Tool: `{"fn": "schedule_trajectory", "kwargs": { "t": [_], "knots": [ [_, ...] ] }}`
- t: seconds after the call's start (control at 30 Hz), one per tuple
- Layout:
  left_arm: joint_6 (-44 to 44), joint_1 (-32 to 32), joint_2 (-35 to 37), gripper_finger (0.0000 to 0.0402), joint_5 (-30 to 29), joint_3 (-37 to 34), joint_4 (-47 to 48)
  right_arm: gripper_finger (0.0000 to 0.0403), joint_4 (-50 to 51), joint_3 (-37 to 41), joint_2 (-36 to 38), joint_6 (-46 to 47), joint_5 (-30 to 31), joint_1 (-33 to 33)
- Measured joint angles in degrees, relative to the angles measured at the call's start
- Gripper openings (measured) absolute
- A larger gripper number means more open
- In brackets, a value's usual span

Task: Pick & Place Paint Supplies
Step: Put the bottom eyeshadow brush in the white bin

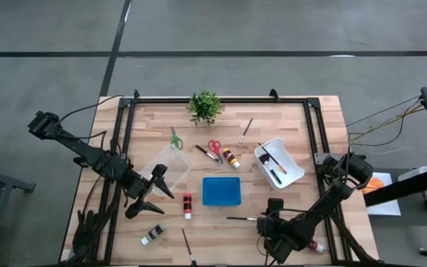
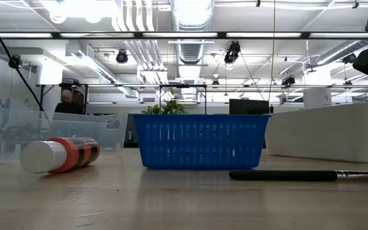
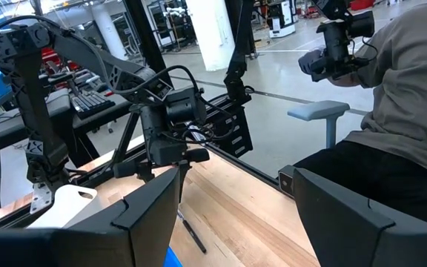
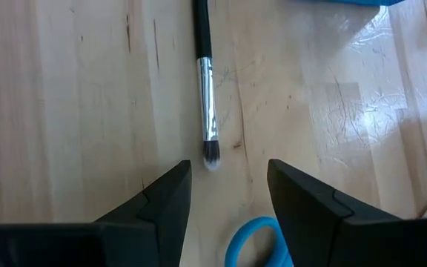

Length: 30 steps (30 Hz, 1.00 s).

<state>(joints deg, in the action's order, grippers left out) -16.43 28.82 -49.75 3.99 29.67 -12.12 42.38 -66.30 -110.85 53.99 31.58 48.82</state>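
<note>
Near the table's front right, right gripper (image 4: 224, 189) hangs spread, empty, over the brush (image 4: 206, 81), whose handle runs straight away from its fingers.

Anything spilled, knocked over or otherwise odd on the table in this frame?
Nothing spilled or damaged. The red paint bottle lies on its side beside the blue basket, and brushes and scissors are scattered loose across the table, which suits an unsorted start.

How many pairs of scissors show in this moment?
3. Green-handled scissors left of centre, near the plant; red-handled scissors just right of them; a blue scissor handle under the right gripper, shown only by its wrist view. Others may be hidden.
</note>
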Motion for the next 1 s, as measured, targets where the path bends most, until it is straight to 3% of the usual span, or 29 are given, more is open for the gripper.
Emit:
{"fn": "schedule_trajectory", "kwargs": {
  "t": [0.73, 0.87, 1.0],
  "knots": [
    [0.00, 0.00, -0.01, 0.0269, 0.02, 0.00, 0.07, 0.0176, -8.40, 4.87, 0.46, -1.73, -1.17, -1.71],
    [0.00, -0.01, 0.00, 0.0269, 0.02, 0.00, 0.07, 0.0143, -8.71, 4.58, 0.35, -1.98, -1.64, -1.73],
    [0.00, -0.02, -0.01, 0.0269, 0.02, 0.00, 0.07, 0.0077, -9.27, 4.56, 0.31, -2.75, -3.26, -1.84]
  ]
}}
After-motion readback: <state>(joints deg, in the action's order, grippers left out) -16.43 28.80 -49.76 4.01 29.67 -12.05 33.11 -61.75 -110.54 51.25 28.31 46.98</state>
